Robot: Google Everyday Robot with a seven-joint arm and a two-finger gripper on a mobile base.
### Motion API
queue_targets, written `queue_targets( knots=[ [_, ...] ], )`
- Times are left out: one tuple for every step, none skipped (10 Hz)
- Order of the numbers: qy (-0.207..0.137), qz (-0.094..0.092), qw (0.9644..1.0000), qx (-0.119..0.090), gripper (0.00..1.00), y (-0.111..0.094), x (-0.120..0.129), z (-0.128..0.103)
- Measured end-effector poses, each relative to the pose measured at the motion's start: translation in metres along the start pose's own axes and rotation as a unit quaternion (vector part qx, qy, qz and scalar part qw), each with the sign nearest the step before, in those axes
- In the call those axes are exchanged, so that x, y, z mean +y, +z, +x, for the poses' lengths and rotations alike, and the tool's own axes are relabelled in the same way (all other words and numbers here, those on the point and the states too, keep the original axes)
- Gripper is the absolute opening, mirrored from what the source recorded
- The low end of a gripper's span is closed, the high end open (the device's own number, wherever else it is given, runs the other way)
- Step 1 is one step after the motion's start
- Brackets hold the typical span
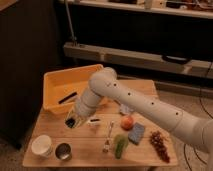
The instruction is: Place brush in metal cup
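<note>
One of each thing lies on the wooden worktop (82, 150). At its seven o'clock corner stands a white ribbed paper cup (41, 146), and just beside it at three o'clock a small round shiny steel cup (63, 151) with a dark inside. One metal fork (108, 138) lies near the middle, one green cucumber-like vegetable (120, 145) beside it, one orange-red round fruit (127, 122), one blue rectangular sponge (136, 133) and one bunch of dark red grapes (159, 142) toward four o'clock. One yellow plastic bin (52, 85) sits at the ten o'clock corner with a flat black bar (67, 98) inside.

The single white robot arm (145, 107) reaches in from four o'clock. Its dark pincer (71, 121) hovers over the worktop's left half, at about one o'clock from the steel cup, fully closed. The white head of the long slim dish brush (93, 121) shows just beside it at three o'clock; whether the pincer grips it cannot be told.

Behind stand dark metal shelving (150, 30) and a grey floor (180, 95).
</note>
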Motion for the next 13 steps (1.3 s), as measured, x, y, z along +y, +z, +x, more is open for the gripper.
queue_targets(
  knots=[
    [0.008,0.004,0.9999,-0.01,0.0,0.006,-0.003,0.001],
    [0.013,0.009,0.9997,-0.016,0.0,0.014,-0.006,0.002],
    [0.016,0.011,0.9996,-0.02,0.0,0.022,-0.008,0.005],
    [0.018,0.014,0.9994,-0.026,0.0,0.033,-0.013,0.01],
    [0.018,0.014,0.9993,-0.029,0.0,0.04,-0.016,0.013],
    [0.017,0.015,0.9993,-0.03,0.0,0.045,-0.018,0.015],
    [0.013,0.015,0.9993,-0.031,0.0,0.052,-0.021,0.015],
    [0.009,0.014,0.9993,-0.032,0.0,0.058,-0.025,0.015],
    [0.005,0.012,0.9993,-0.035,0.0,0.061,-0.027,0.015],
    [0.001,0.01,0.9992,-0.039,0.0,0.063,-0.03,0.015],
    [-0.003,0.007,0.9991,-0.043,0.0,0.066,-0.033,0.013],
    [-0.004,0.005,0.999,-0.045,0.0,0.068,-0.035,0.012],
    [-0.004,0.001,0.9989,-0.047,0.0,0.069,-0.037,0.011]
  ],
)
